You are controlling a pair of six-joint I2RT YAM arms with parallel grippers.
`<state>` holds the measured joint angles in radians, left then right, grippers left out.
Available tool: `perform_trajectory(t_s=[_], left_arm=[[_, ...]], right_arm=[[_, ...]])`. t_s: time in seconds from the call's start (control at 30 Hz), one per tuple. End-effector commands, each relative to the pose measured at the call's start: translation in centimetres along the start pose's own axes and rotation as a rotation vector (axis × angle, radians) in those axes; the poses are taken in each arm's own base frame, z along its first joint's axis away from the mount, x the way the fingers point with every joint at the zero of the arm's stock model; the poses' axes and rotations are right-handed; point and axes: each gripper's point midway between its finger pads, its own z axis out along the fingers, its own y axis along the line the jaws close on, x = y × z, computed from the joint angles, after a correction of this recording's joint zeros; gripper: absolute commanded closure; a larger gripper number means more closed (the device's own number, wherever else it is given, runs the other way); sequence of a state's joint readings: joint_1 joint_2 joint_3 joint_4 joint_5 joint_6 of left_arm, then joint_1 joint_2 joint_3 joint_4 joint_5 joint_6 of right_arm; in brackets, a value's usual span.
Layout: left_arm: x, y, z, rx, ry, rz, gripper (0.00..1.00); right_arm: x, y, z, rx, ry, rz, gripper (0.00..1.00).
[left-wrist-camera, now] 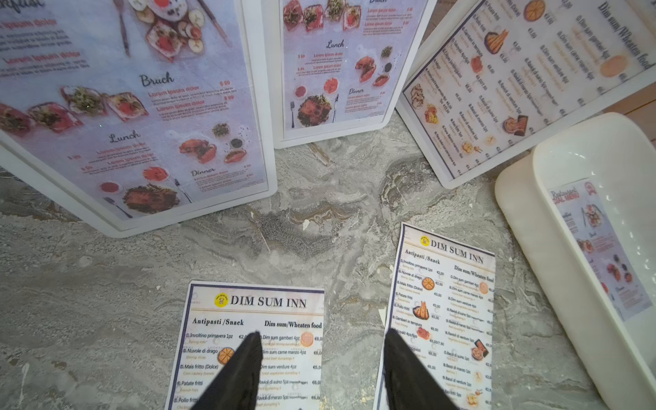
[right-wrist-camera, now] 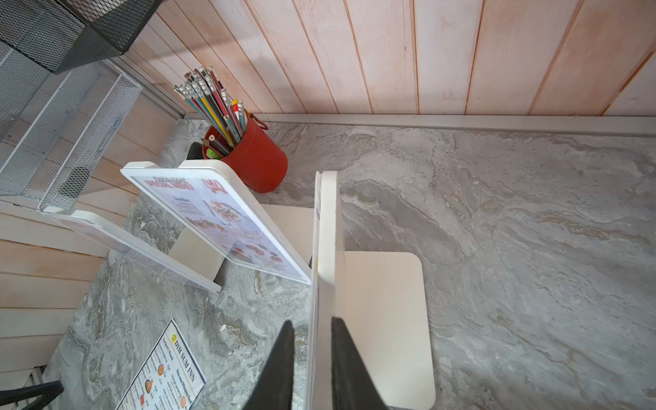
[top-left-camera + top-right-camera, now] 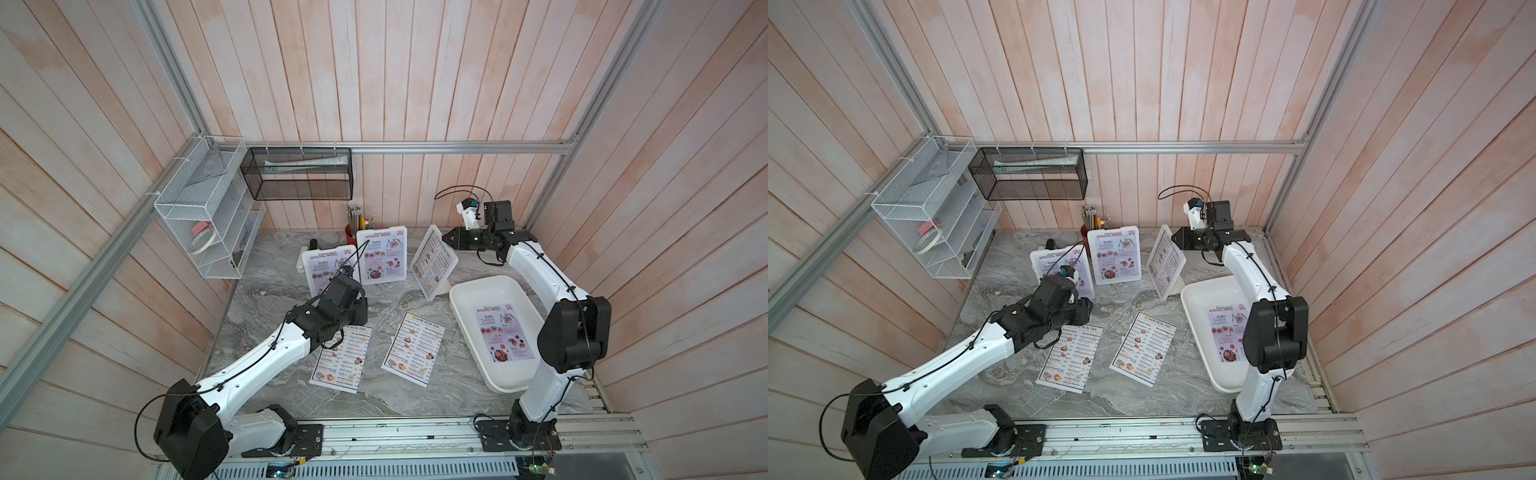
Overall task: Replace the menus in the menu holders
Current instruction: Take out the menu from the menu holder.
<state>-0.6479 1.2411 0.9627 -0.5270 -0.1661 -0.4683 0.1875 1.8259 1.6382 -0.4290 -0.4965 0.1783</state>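
1. Reaching in from the lower left corner of both top views, the left arm (image 3: pixel 266 357) stretches low and almost straight toward the middle of the grey table (image 3: pixel 266 299). Its wrist is bent down over the surface.
2. The left gripper (image 1: pixel 321 355) stands clearly open and holds nothing. In the left wrist view one of its fingers (image 1: pixel 241 372) is over a loose DIM SUM INN sheet (image 1: pixel 255 319), and the other is over the edge of a second DIM SUM INN sheet (image 1: pixel 447 301). Both sheets lie flat at the centre of the top views. I cannot tell whether the fingers touch the paper.
3. The right arm (image 3: pixel 536 266) rises from the lower right and folds at a high elbow. Its forearm runs up to the upper centre-right, and the wrist lies level.
4. The right gripper (image 2: pixel 312 351) straddles the top edge of the right-hand menu holder (image 2: pixel 326 220). This holder carries a third DIM SUM INN sheet (image 1: pixel 514 81) and is turned away from its neighbours. The jaws are only a little apart, and a thin gap shows between one finger and the clear front, so there is no firm grip.
5. The left-hand menu holder (image 1: pixel 262 106) and the middle menu holder (image 1: pixel 330 134) stand upright at upper centre, and each shows a SPECIAL MENU sheet (image 3: pixel 381 257).
6. A loose SPECIAL MENU sheet (image 3: pixel 503 332) lies inside the white tray (image 3: pixel 469 291) at the right.
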Motion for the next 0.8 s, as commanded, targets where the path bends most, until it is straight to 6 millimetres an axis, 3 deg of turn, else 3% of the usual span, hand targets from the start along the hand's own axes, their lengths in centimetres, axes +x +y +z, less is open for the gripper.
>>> perform_trajectory(t_s=[0.0, 0.43, 0.77], left_arm=[[-0.1, 0.4, 0.0, -0.013, -0.011, -0.009, 0.43], [0.1, 0.7, -0.3, -0.021, -0.013, -0.011, 0.43], [0.2, 0.7, -0.1, -0.02, -0.011, -0.01, 0.43]], right_arm=[[1.3, 0.3, 0.5, -0.015, 0.046, -0.002, 0.78], [1.9, 0.5, 1.4, -0.032, 0.066, -0.001, 0.87], [0.0, 1.3, 0.2, -0.055, 0.008, 0.005, 0.9]])
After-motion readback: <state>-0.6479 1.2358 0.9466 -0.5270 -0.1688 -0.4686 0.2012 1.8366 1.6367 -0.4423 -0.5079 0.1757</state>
